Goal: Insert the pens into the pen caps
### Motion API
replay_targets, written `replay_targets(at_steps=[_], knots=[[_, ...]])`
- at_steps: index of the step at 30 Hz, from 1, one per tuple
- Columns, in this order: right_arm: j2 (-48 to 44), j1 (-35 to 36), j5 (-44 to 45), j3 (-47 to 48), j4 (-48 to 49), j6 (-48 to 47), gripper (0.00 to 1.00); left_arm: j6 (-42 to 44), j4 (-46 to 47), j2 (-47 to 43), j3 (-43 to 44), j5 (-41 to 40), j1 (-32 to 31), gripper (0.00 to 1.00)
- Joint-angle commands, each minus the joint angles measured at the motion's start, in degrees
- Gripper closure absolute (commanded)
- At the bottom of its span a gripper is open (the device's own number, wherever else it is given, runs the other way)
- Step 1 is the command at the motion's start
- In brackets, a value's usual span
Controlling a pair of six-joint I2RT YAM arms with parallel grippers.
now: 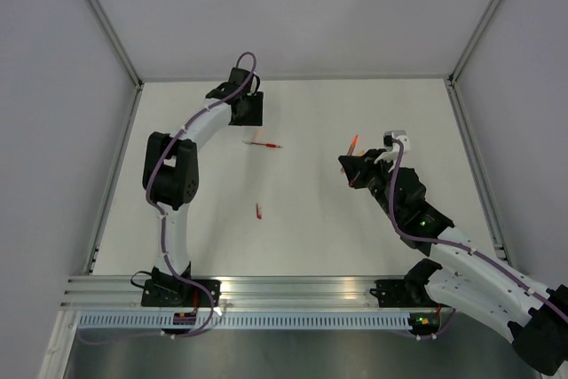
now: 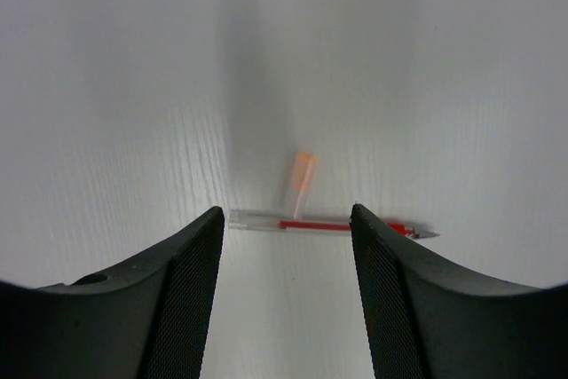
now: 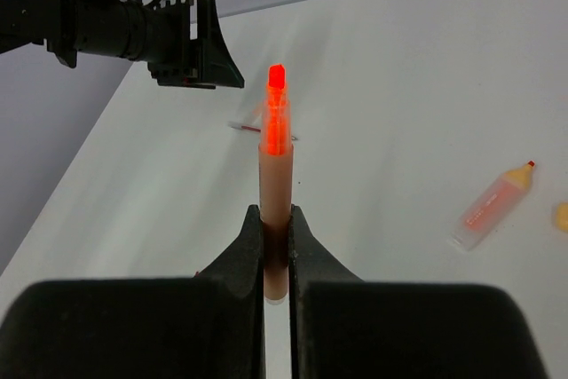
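Red pen [image 1: 263,144]: lies flat on the table [image 1: 311,246] in the upper centre of the top view, just below the left gripper. In the left wrist view it runs across the middle of the frame, with a clear barrel and its tip at the right.
Orange cap [image 2: 303,177]: blurred, just above the red pen's middle in the left wrist view. Whether it touches the pen cannot be told.
Left gripper [image 2: 286,215]: jaws spread wide and holding nothing, with the red pen lying across the gap between its fingers [image 2: 186,290].
Right gripper [image 3: 276,215]: pinched tight on the pinkish pen, right of centre in the top view.
Pinkish pen [image 3: 276,170]: rises from the grip toward the top of the right wrist view and ends in a bright orange-red tip.
Orange tube [image 3: 493,206]: stubby, lying on the table at the lower right of the right wrist view.
Small red piece [image 1: 258,211]: alone at the centre of the top view, too small to tell pen from cap.
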Motion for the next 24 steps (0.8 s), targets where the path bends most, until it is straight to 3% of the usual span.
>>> replay_targets(at_steps=[1, 2, 6, 16, 24], knots=[[0.3, 0.0, -0.8, 0.5, 2.1, 0.8, 1.00, -14.4, -5.8, 0.9, 7.9, -3.3, 1.4, 0.36], [0.4, 0.1, -0.8, 0.5, 2.2, 0.8, 1.00, -19.6, -6.2, 0.2, 8.0, -2.6, 1.4, 0.36], [0.4, 0.0, -0.9, 0.5, 2.0, 0.8, 1.00, -25.2, -2.3, -2.3, 6.3, 4.4, 1.3, 0.37], [-0.4, 0.1, -1.6, 0.7, 1.8, 1.1, 1.00, -7.8, -3.0, 1.4, 7.6, 5.6, 1.1, 0.41], [-0.3, 0.0, -1.3, 0.7, 1.8, 0.8, 1.00, -0.9, -3.9, 5.1, 8.0, 2.1, 1.1, 0.46]])
